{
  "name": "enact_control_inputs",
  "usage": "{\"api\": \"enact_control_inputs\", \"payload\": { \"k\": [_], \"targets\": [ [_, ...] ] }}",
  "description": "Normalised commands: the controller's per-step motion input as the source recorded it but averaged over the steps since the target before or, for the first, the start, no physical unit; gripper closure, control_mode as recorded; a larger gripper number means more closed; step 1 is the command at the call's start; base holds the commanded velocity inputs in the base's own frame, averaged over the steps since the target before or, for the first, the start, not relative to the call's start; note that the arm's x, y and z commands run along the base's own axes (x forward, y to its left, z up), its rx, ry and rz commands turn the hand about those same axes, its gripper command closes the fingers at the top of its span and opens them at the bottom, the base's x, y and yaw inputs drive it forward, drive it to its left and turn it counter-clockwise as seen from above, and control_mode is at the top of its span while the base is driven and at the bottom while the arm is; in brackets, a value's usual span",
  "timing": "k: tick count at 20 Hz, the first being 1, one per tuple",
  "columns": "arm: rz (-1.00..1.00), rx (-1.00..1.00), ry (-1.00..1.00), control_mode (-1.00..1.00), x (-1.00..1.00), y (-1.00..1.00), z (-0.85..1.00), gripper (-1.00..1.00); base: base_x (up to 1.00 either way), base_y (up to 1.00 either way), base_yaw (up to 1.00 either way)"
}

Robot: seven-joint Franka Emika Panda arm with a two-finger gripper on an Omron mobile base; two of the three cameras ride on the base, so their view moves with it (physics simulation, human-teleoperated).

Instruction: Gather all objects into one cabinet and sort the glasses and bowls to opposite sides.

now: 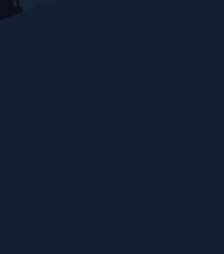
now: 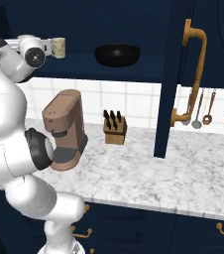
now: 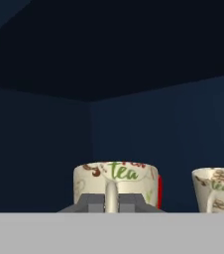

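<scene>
Facing a flat navy surface (image 1: pixel 112 139), the left base view gives nothing to judge clearance by. A darker wedge sits in its top left corner; what it is cannot be told.

Right base view: the arm reaches up to the left end of the open cabinet (image 2: pixel 134 30). A cream mug (image 2: pixel 58 47) projects from the hand, at shelf height. The gripper (image 2: pixel 52 48) itself is mostly hidden behind the wrist. A black bowl (image 2: pixel 117 54) rests on the same shelf, well to the right of the mug. The open navy door (image 2: pixel 164 89) hangs down to the marble counter (image 2: pixel 148 173). Coffee machine (image 2: pixel 64 130) and knife block (image 2: pixel 115 127) stand below.

Hand view: jaws are fully closed on the handle of the mug marked "tea" (image 3: pixel 116 186). A second mug (image 3: pixel 217 189) stands just beside it.

Risks, as judgement:
- Letting go before the base meets the shelf would let the mug drop or tip; the shelf surface is cut off below.
- Drifting sideways could knock the neighbouring mug.
- A handle-only grip may let the cup swing.
</scene>
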Motion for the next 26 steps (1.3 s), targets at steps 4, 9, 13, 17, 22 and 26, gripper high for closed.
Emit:
{"api": "enact_control_inputs", "payload": {
  "k": [4, 9, 13, 17, 22, 26],
  "targets": [
    [0.0, 0.0, -0.18, -1.0, 0.0, 0.0, -0.58, 1.0, 0.0, 0.0, 0.0],
    [0.0, 0.0, -0.12, -1.0, 0.16, 0.0, -0.22, 1.0, 0.0, 0.0, 0.0],
    [0.0, 0.0, -0.04, -1.0, 0.04, -0.18, -0.38, 1.0, 0.0, 0.0, 0.0],
    [0.0, 0.01, -0.05, -1.0, -0.21, -0.34, -0.41, 1.0, 0.0, 0.0, 0.0],
    [0.0, 0.01, -0.06, -1.0, -0.17, -0.31, -0.4, 1.0, 0.0, 0.0, 0.0],
    [0.0, 0.0, -0.01, -1.0, -0.42, -0.32, -0.34, 1.0, 0.0, 0.0, 0.0]
  ]
}}
